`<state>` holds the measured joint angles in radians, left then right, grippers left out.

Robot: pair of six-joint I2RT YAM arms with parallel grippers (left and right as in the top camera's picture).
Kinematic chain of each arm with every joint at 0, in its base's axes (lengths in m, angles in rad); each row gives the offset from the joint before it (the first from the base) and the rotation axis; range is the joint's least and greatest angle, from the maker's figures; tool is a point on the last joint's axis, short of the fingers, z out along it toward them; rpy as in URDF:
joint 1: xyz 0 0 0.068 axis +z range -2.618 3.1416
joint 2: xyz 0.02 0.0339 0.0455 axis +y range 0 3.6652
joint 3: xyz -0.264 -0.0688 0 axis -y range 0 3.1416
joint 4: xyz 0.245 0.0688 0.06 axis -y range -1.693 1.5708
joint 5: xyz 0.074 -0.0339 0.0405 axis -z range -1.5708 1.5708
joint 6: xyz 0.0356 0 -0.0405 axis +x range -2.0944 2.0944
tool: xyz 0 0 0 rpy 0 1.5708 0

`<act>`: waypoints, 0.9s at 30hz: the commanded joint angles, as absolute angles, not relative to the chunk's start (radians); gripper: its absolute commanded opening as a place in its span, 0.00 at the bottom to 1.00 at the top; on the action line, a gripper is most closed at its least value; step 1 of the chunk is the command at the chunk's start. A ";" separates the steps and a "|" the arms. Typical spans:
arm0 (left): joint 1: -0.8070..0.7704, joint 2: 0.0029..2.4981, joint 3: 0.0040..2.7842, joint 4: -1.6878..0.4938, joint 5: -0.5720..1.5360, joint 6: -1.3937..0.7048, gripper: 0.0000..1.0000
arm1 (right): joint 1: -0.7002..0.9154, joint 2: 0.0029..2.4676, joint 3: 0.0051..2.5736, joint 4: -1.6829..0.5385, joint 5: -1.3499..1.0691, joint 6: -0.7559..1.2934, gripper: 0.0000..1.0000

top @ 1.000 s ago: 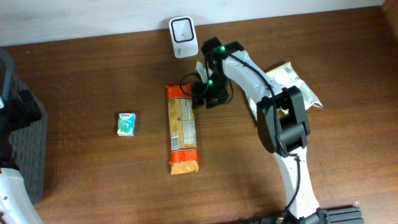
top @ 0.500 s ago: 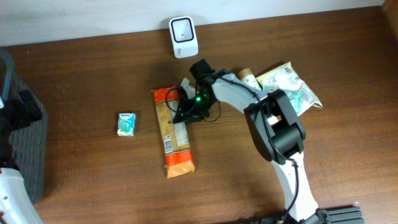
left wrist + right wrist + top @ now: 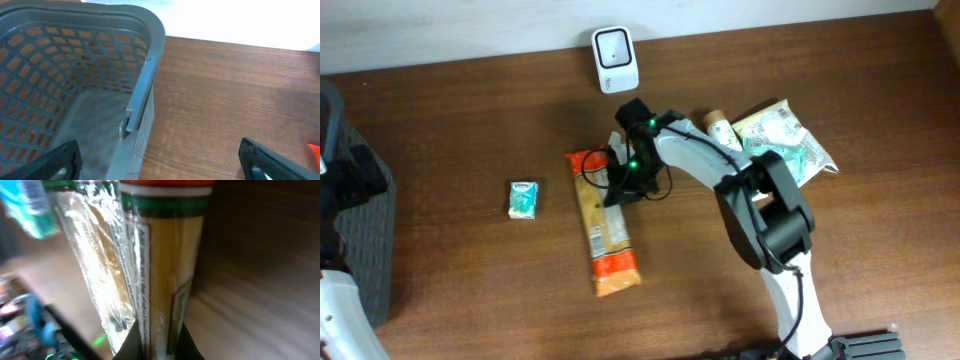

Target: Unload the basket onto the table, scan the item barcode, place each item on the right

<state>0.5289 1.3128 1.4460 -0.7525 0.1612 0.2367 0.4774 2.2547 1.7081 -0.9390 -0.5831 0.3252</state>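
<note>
Right hand (image 3: 617,188) was pinched shut on the edge of the orange packet (image 3: 605,235), lying on the counter (image 3: 470,280) below the scanner (image 3: 615,47); left hand (image 3: 160,167) gaped wide, empty. Thin edge grip on slick film could slip when lifted.

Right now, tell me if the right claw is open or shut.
Shut. In the wrist view the right claw pinches the edge of the orange packet.

A long orange-and-yellow packet (image 3: 604,232) lies flat, slightly slanted, well apart from the white scanner (image 3: 615,59).
</note>
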 commanded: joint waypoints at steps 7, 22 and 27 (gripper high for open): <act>0.533 1.307 1.458 -0.751 0.164 0.249 0.99 | 0.576 2.164 1.919 -1.306 0.106 0.292 0.04; 0.533 1.307 1.458 -0.751 0.164 0.249 0.99 | 0.620 2.286 1.914 -1.222 -0.109 0.153 0.57; 0.533 1.307 1.458 -0.751 0.164 0.249 0.99 | 0.578 2.286 1.872 -1.190 -0.110 0.134 0.56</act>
